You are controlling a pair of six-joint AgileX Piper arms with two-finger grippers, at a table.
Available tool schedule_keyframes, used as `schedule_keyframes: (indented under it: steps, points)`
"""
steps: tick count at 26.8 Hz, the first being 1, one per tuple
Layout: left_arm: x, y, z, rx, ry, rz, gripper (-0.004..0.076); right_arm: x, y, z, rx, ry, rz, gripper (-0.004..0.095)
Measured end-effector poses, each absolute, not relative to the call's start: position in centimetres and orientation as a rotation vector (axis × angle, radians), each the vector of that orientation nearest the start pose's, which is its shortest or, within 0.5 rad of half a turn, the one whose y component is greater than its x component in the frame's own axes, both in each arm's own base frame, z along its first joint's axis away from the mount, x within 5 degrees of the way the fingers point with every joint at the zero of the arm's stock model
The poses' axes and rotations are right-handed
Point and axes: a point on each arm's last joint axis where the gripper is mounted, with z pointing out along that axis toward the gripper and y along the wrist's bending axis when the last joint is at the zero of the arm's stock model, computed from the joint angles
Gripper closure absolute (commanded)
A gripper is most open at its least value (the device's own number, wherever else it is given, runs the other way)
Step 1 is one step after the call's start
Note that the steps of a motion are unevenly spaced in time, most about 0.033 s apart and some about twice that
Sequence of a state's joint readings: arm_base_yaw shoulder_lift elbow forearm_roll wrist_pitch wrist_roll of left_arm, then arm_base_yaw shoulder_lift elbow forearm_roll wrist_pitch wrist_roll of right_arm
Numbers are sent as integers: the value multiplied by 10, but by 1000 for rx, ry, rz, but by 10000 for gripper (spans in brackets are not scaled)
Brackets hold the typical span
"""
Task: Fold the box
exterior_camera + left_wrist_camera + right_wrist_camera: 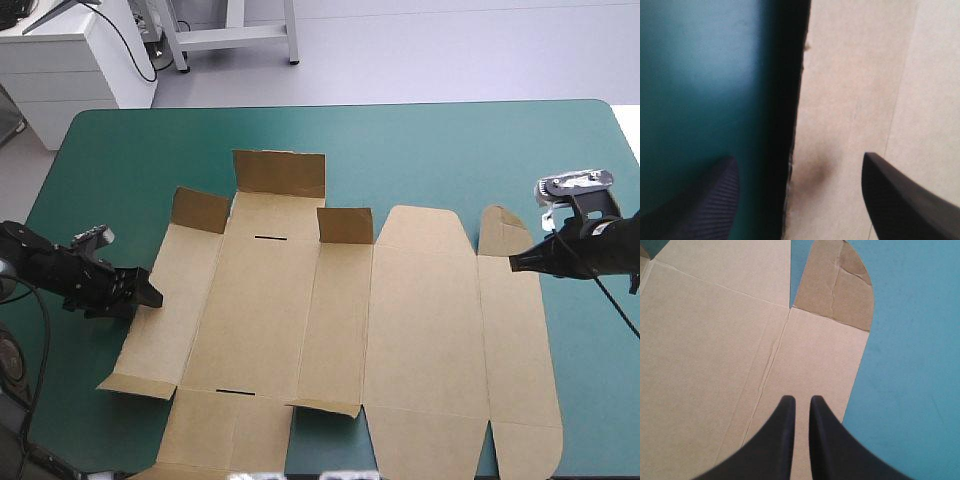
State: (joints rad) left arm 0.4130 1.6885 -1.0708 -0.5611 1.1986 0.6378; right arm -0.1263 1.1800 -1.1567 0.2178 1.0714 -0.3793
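Teal-green table [450,150] carries the box [330,330] as a nearly flat brown sheet across its middle, running off toward 6 o'clock. Little looks done. Three short flaps [280,172] toward 12 o'clock stand up and a rounded tab [498,230] near 2 o'clock tilts slightly, but no wall is raised or tucked. I judge that nearly all the folding remains. At the sheet's 9 o'clock edge the left hand [150,292] is released, its fingers apart astride that edge. At 3 o'clock the right hand [515,263] is clenched to a slit over the end panel [815,355], apparently grasping nothing. Bare cover lies beyond at 12 and 3 o'clock.
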Motion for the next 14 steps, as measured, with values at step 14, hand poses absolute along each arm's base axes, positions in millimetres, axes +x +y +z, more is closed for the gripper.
schedule_keyframes:
  steps: [14]
  points:
    - [249,47,185,-24,2838,-1132,232,226,-11,362,-264,2530,87,821]
